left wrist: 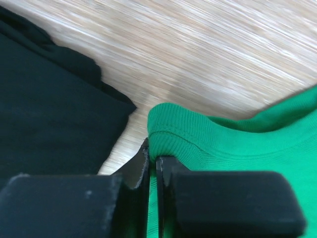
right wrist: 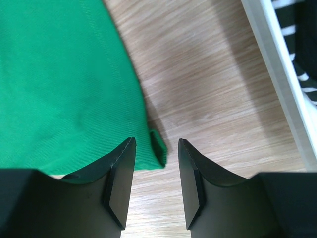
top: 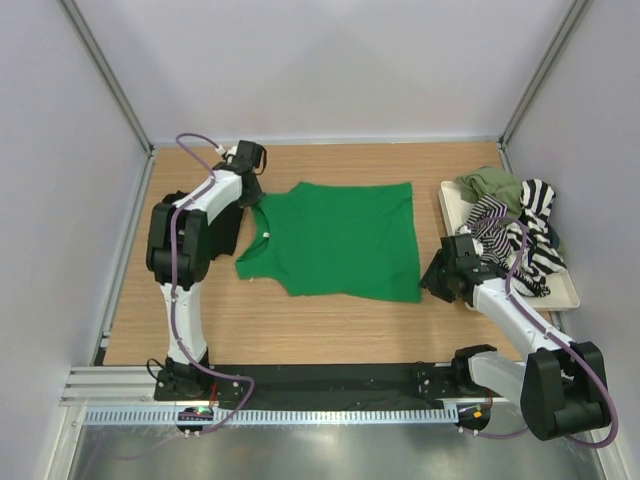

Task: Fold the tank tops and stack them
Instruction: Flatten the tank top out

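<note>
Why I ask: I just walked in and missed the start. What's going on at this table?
Two robot arms are working on a green tank top spread flat on the wooden table. The left gripper is shut on a shoulder strap at the far left, beside a black top. The right gripper is open, its jaws either side of the near right hem corner, not yet closed. An olive top and a striped top wait in the tray.

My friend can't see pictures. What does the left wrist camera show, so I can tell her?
The left gripper is pinched shut on the ribbed edge of the green tank top. A black tank top lies at the left of the picture, on the pale wooden table.
</note>
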Tool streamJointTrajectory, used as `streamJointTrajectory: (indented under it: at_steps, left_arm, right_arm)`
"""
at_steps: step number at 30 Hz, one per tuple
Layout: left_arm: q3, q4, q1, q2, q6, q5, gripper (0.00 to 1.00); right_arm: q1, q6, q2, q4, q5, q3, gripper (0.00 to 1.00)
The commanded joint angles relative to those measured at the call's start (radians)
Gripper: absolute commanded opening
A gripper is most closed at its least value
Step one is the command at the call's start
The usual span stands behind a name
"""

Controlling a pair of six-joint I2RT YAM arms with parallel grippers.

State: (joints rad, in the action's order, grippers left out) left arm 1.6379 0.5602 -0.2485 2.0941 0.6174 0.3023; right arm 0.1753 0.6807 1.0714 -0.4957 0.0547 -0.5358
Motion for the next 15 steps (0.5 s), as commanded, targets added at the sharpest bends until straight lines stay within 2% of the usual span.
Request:
streamJointTrajectory:
  at_steps: [1,2,3,4,8,15]
  left_arm:
    - [0.039,0.023,0.026,0.003,-0.004,0.066,0.11]
    - [0.037,0.026,0.031,-0.005,-0.002,0.069,0.31]
    - [0.027,0.029,0.029,-0.014,-0.002,0.069,0.41]
    - [0.016,0.027,0.029,-0.029,-0.001,0.061,0.46]
    - [-0.05,-0.009,0.029,-0.127,0.007,0.032,0.54]
    - [-0.189,-0.022,0.0,-0.331,0.027,-0.049,0.59]
  right_arm:
    - [0.004,0.022,-0.002,0.006,0.007,0.016,0.45]
    - [0.004,0.022,0.002,0.015,0.004,0.017,0.45]
    - [0.004,0.022,0.004,0.017,-0.007,0.019,0.45]
    - [0.004,0.02,0.005,0.019,-0.01,0.019,0.45]
    - [0.006,0.005,0.002,0.028,-0.042,0.019,0.42]
    - [0.023,0.006,-0.005,0.028,-0.081,0.017,0.43]
